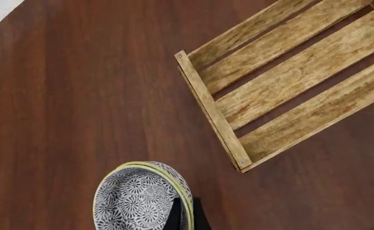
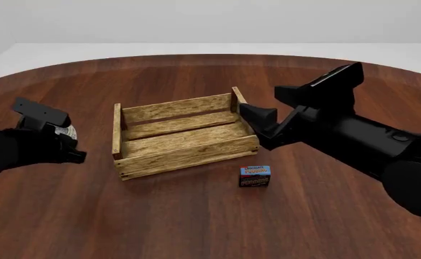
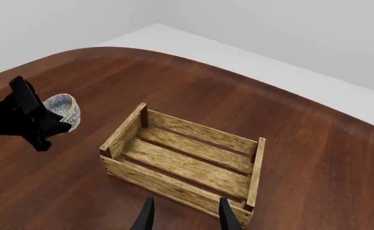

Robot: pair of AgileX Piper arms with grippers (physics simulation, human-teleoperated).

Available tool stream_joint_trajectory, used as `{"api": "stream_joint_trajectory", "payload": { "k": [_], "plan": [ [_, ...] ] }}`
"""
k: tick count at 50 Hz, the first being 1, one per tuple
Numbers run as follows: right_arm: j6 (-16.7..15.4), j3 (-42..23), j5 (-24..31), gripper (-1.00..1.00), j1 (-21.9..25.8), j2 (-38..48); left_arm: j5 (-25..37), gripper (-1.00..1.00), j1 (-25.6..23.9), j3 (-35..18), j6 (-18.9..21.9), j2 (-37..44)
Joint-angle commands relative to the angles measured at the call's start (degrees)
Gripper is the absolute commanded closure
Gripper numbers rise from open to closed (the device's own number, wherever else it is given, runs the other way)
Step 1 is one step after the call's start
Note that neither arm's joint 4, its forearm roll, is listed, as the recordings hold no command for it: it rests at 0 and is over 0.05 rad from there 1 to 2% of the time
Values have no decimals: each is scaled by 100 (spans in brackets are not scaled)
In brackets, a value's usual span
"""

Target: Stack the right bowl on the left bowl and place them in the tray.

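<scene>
Holding the bowls (image 1: 143, 197) by the rim, the left gripper (image 1: 185, 215) has its thin black fingers (image 1: 174, 216) pinched on the edge, one inside and one outside. Two rims sit one in the other, so the bowls look stacked. They are round, gray and white with a tiny flower pattern and a yellow-green line at the lip.

The right gripper (image 3: 185, 213) hangs near the tray (image 2: 184, 137), at about 3 o'clock from it in the front view. Its two black fingertips (image 3: 147, 214) stand a little apart with nothing between them. They hold nothing and touch nothing.

The tray is a wood crate made of light brown slats with low walls and corner posts. It sits in the middle of the table (image 2: 195, 226), which is dark, smooth, red-brown wood with a round edge. The bowls are at about 9 o'clock from the tray, well apart from it.

A small blue and brown box (image 2: 255, 176) stands just off the tray at about 5 o'clock. Only the front view shows it. In that view the left arm hides most of the bowls, but the left wrist view shows the pattern inside clearly.
</scene>
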Motion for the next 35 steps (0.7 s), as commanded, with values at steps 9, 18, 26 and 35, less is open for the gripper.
{"api": "stream_joint_trajectory", "payload": {
  "k": [9, 18, 26, 35],
  "plan": [
    [-27, 5, 109, -100, 22, -109, 672, 100, -392, -1313, -254, 174],
    [-48, 15, 189, -100, -7, -234, 840, 100, -767, -1842, -227, 674],
    [-50, 4, 277, -100, -67, -326, 954, 100, -1021, -2249, -64, 989],
    [-71, -10, 344, -100, -28, -263, 1054, 100, -1208, -2636, -28, 1298]
  ]
}}
